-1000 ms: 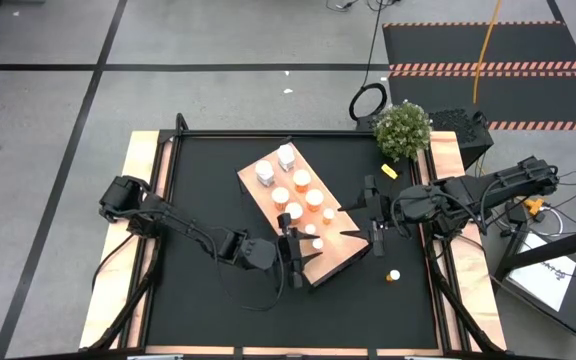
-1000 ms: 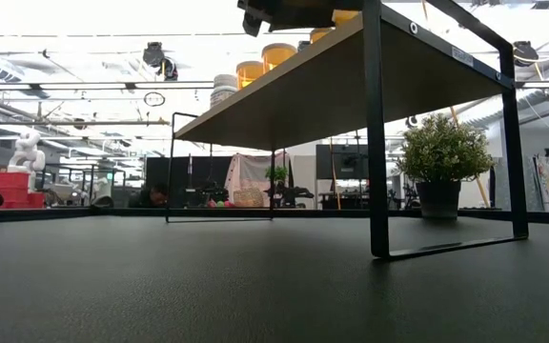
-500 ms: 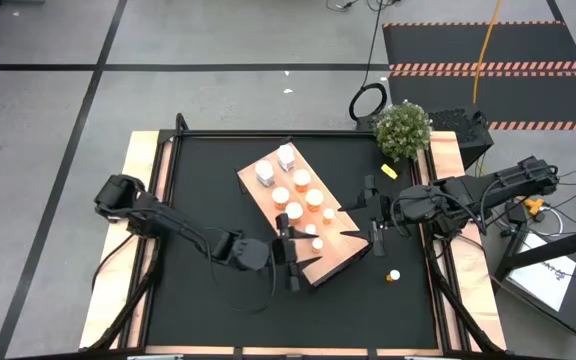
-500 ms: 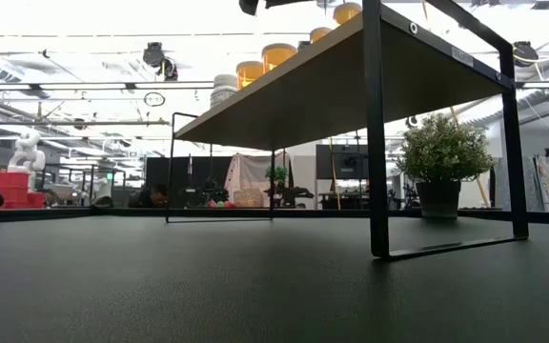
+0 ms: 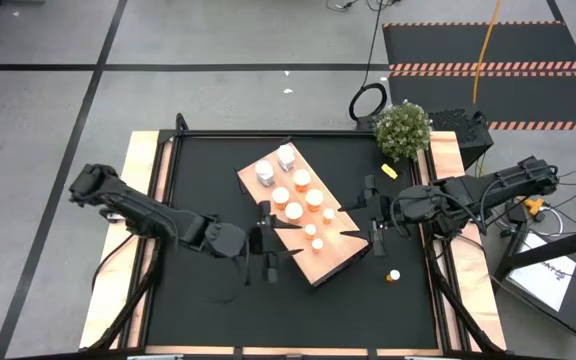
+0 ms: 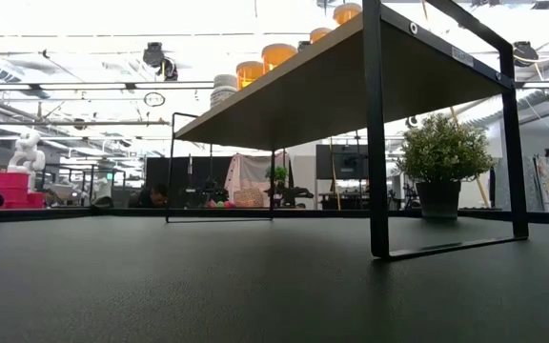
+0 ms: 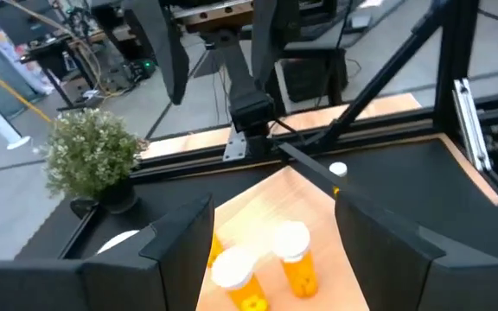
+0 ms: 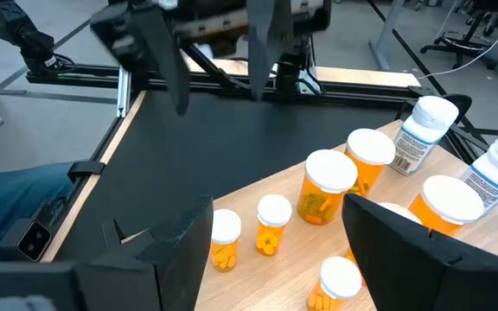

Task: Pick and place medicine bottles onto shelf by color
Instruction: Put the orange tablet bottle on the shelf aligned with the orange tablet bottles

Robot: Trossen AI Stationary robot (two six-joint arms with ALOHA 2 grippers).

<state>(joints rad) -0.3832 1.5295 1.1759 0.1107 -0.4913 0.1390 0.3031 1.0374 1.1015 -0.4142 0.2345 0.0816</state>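
Observation:
The shelf [image 5: 333, 262], a light-wood board on black legs [image 6: 377, 143], stands slantwise mid-table. The medicine bottles stand upright on it: two white ones [image 5: 265, 172] at its far end, several orange ones [image 5: 301, 180] in the middle, and small orange ones [image 5: 309, 230] nearer. One small bottle [image 5: 394, 274] lies on the black tabletop to the right of the shelf. My left gripper [image 5: 270, 243] hovers open at the shelf's near-left edge, with two small bottles [image 7: 294, 255] ahead of its fingers. My right gripper [image 5: 370, 216] hangs open at the shelf's right edge.
A potted plant [image 5: 402, 130] stands at the table's far right corner, and a yellow scrap [image 5: 389, 171] lies near it. A black frame [image 5: 173, 150] rims the tabletop. Bare black surface spreads left of and in front of the shelf.
My left gripper has risen and drawn back from the shelf's near end toward the table's left edge; it has left the top of the low view. The bottles on the shelf stand as before.

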